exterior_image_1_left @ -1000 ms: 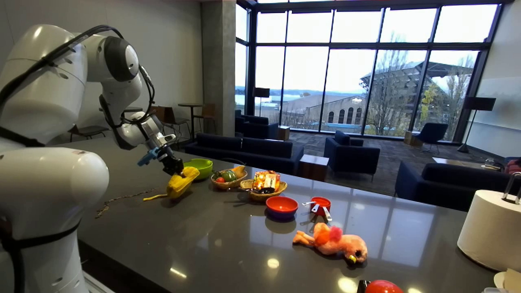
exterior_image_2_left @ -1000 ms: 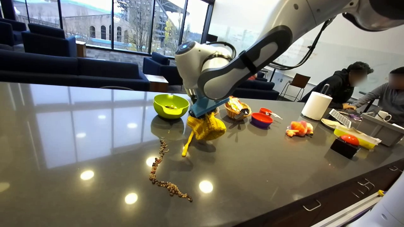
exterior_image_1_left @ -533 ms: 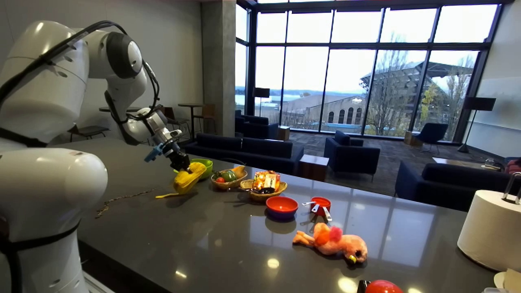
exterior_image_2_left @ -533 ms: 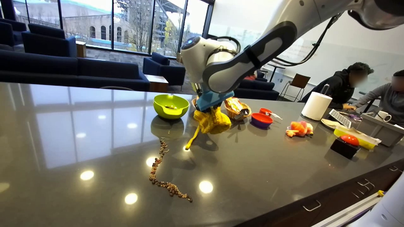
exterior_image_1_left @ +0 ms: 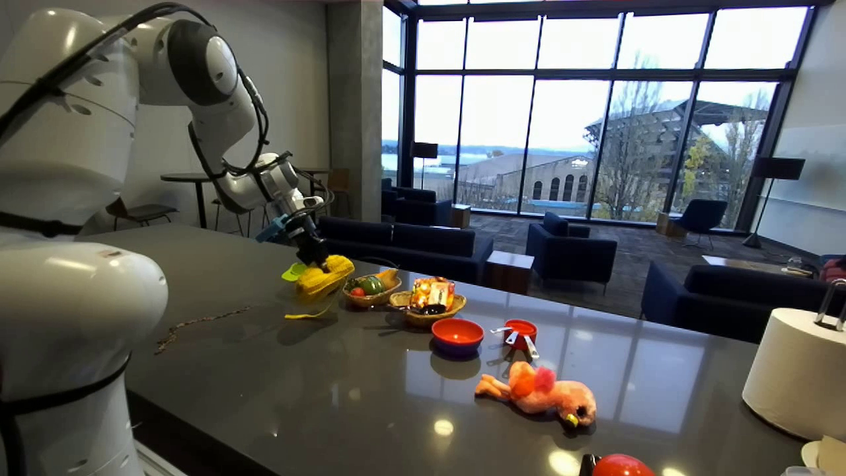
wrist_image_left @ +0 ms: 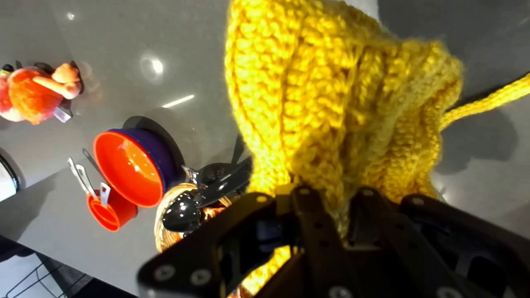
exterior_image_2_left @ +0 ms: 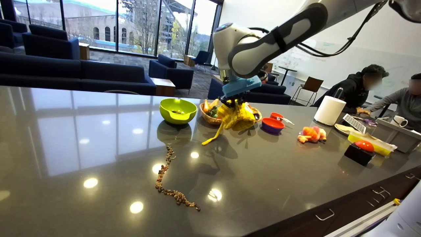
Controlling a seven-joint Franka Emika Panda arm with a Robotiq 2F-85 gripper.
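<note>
Firstly, the largest thing is the long glossy dark grey countertop (exterior_image_2_left: 256,184), over which the white jointed robot arm (exterior_image_2_left: 253,57) reaches from the right in an exterior view. At its end, the black two-fingered gripper (wrist_image_left: 331,203) has its jaws clamped together on a fold of the soft yellow knitted pouch (exterior_image_2_left: 238,118). The pouch hangs tilted above the countertop; in an exterior view it is to the right of the round lime-green bowl (exterior_image_2_left: 179,120) and on the near side of the tan woven basket with vegetable-like pieces (exterior_image_1_left: 373,301) and the tan woven basket with orange packets (exterior_image_1_left: 423,320). Farther to the right stands the small red and purple bowl (exterior_image_2_left: 273,129), and just beside it, on its far side, the red measuring cups with metal handles (exterior_image_1_left: 521,336). The smallest pieces lie at the near left: the curved line of brown beads or beans (exterior_image_2_left: 179,196), too tiny to say which. By my judgement, the step in hand is carrying, because the pouch is gripped and lifted. The next move calls, I think, for a firm grip and enough height, so that the pouch's thin yellow tail (wrist_image_left: 488,102) does not drag and its body clears the baskets
</note>
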